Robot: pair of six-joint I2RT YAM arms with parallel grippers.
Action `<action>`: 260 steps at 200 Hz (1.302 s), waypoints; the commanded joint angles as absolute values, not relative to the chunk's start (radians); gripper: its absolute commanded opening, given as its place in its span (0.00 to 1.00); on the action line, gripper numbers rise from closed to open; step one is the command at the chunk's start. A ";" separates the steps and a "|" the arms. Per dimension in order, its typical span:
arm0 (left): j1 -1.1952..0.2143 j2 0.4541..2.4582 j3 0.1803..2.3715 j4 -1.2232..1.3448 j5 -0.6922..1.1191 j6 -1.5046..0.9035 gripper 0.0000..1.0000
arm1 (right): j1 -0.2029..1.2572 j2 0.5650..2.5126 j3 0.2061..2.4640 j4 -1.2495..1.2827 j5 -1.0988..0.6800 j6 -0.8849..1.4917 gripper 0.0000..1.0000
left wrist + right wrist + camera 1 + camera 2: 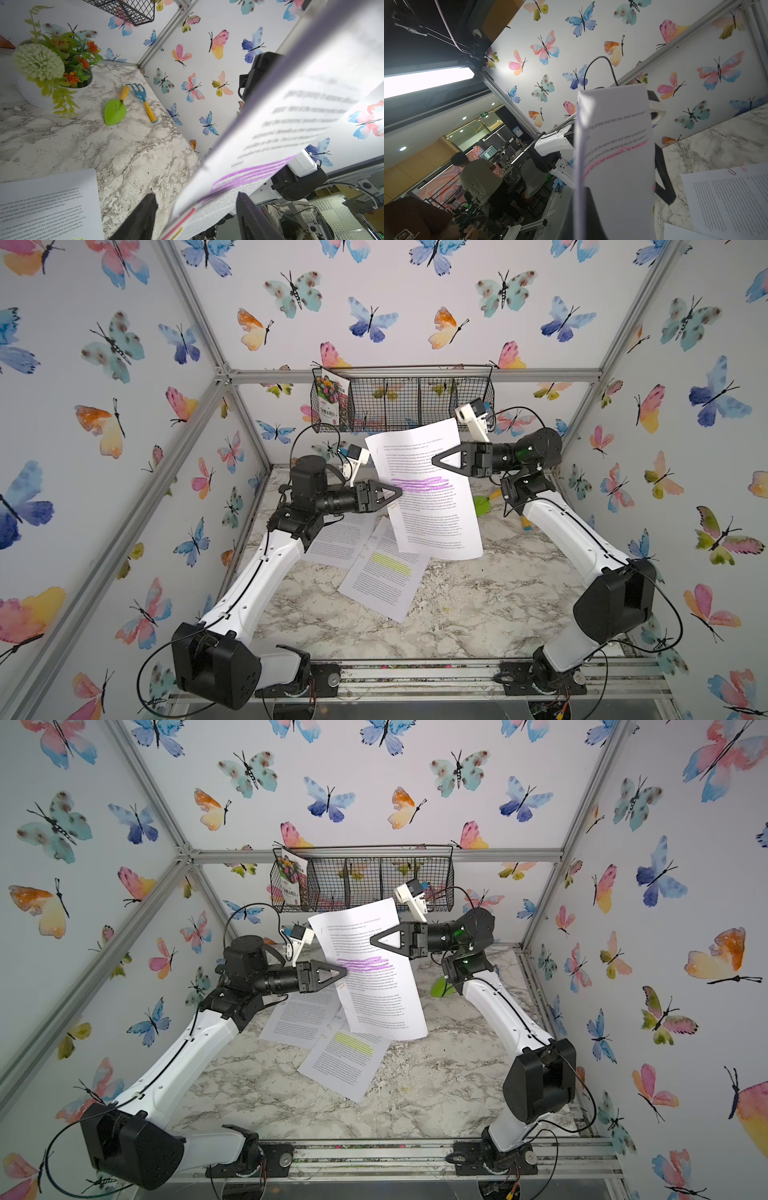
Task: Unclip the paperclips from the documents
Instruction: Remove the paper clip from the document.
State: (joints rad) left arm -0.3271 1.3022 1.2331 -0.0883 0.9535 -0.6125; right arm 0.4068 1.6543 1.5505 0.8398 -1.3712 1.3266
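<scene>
While right claw (435, 461) pinches purple-banded document (436, 522) aloft, left claw (400, 492) parted astride its edge, marble tabletop (478, 605), butterfly walls (415, 348).

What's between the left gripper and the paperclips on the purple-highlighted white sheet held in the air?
Nothing visible: the left gripper stands open astride the purple-highlighted white sheet, at its pink and yellow wire paperclips.

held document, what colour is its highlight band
Purple. Highlight band on the held document shows best in a top view.
</scene>
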 commanded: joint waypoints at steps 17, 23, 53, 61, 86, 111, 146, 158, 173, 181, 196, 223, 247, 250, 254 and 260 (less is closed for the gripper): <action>-0.324 1.270 1.245 -0.143 0.897 -0.586 0.46 | 0.431 1.677 1.600 0.960 -1.385 1.416 0.01; -0.324 1.270 1.248 -0.142 0.894 -0.589 0.42 | 0.433 1.677 1.602 0.960 -1.386 1.417 0.01; -0.324 1.267 1.265 -0.155 0.876 -0.583 0.30 | 0.433 1.685 1.607 0.958 -1.396 1.416 0.01; -0.324 1.266 1.268 -0.165 0.872 -0.574 0.30 | 0.433 1.687 1.607 0.958 -1.397 1.415 0.01; -0.324 1.264 1.274 -0.181 0.869 -0.561 0.17 | 0.433 1.693 1.610 0.960 -1.400 1.414 0.01; -0.322 1.257 1.276 -0.182 0.855 -0.555 0.10 | 0.433 1.698 1.607 0.960 -1.406 1.414 0.01; -0.321 1.247 1.264 -0.189 0.822 -0.543 0.03 | 0.430 1.698 1.571 0.953 -1.442 1.400 0.01; -0.320 1.247 1.262 -0.203 0.812 -0.536 0.03 | 0.424 1.695 1.549 0.945 -1.451 1.391 0.01; -0.319 1.247 1.261 -0.226 0.800 -0.524 0.01 | 0.411 1.691 1.522 0.945 -1.456 1.384 0.01; -0.319 1.246 1.259 -0.241 0.790 -0.518 0.00 | 0.403 1.687 1.509 0.945 -1.457 1.381 0.01; -0.318 1.240 1.252 -0.258 0.771 -0.509 0.00 | 0.390 1.686 1.496 0.943 -1.461 1.376 0.01; -0.310 1.217 1.224 -0.274 0.745 -0.497 0.00 | 0.374 1.684 1.482 0.942 -1.478 1.373 0.01; -0.294 1.193 1.190 -0.284 0.723 -0.491 0.00 | 0.341 1.674 1.452 0.941 -1.486 1.363 0.01; -0.293 1.191 1.186 -0.286 0.720 -0.490 0.00 | 0.333 1.671 1.445 0.942 -1.486 1.361 0.01; -0.288 1.188 1.182 -0.290 0.718 -0.490 0.00 | 0.327 1.669 1.440 0.942 -1.486 1.361 0.01; -0.281 1.186 1.176 -0.296 0.715 -0.488 0.00 | 0.315 1.666 1.431 0.943 -1.488 1.359 0.01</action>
State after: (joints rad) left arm -0.3115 1.2285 1.2037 -0.2630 0.7612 -0.5171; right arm 0.3527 1.6924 1.4616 0.9215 -1.4475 1.3762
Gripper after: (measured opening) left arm 0.049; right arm 0.048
